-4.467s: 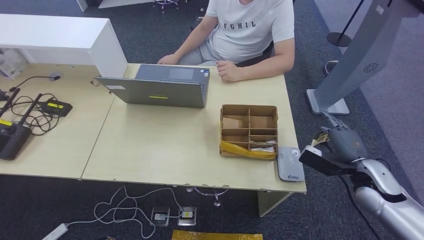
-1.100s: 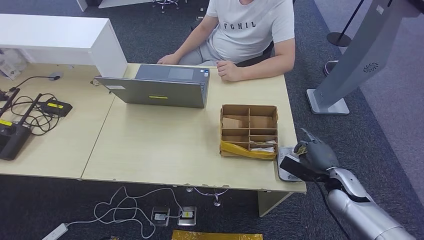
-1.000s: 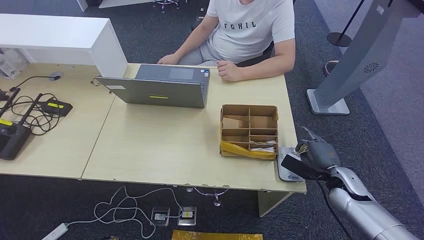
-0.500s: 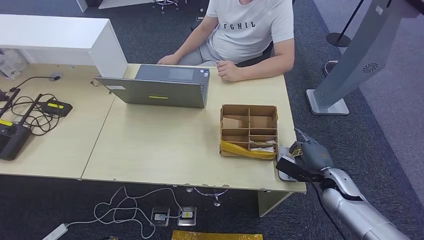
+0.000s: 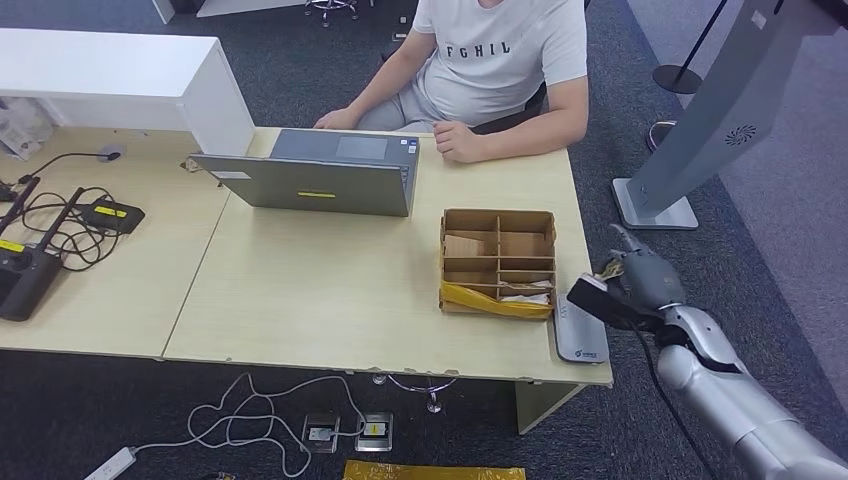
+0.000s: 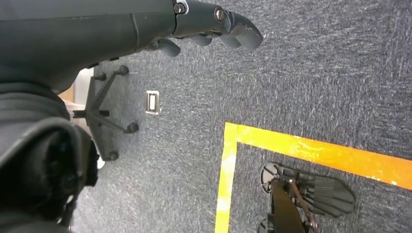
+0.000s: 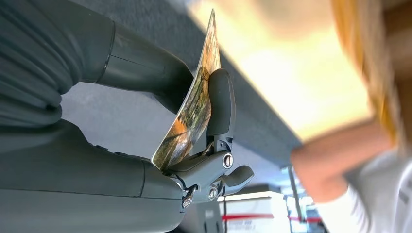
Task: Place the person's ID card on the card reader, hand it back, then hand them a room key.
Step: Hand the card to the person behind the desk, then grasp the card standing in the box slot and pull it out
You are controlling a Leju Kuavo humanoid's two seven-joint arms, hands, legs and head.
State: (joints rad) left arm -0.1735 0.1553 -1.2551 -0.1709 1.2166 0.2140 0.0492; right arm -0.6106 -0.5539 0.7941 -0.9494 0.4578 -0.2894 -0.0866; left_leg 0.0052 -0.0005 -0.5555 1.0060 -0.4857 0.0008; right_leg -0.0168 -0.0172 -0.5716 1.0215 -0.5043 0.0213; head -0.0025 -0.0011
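My right hand [image 5: 640, 285] pinches the ID card [image 7: 192, 104], a thin card with a colourful printed face, between thumb and a finger. The card's edge [image 5: 610, 268] peeks out above the hand. The hand hovers at the table's right edge, just above and to the right of the grey card reader [image 5: 580, 330], which lies flat at the front right corner. Across the table sits the person [image 5: 500, 60] with a fist [image 5: 455, 142] resting on the tabletop. My left hand [image 6: 214, 29] hangs over the carpet, fingers loosely apart, holding nothing.
A cardboard divider box [image 5: 498, 260] with cards and a yellow strip stands left of the reader. A grey laptop [image 5: 320, 180] sits mid-table. Cables and black devices [image 5: 40, 240] lie far left. A grey kiosk stand [image 5: 700, 120] rises right of the table.
My right hand came in from the right and dipped low over the card reader; now it has lifted and drawn back right, still holding the card. The person has not moved.
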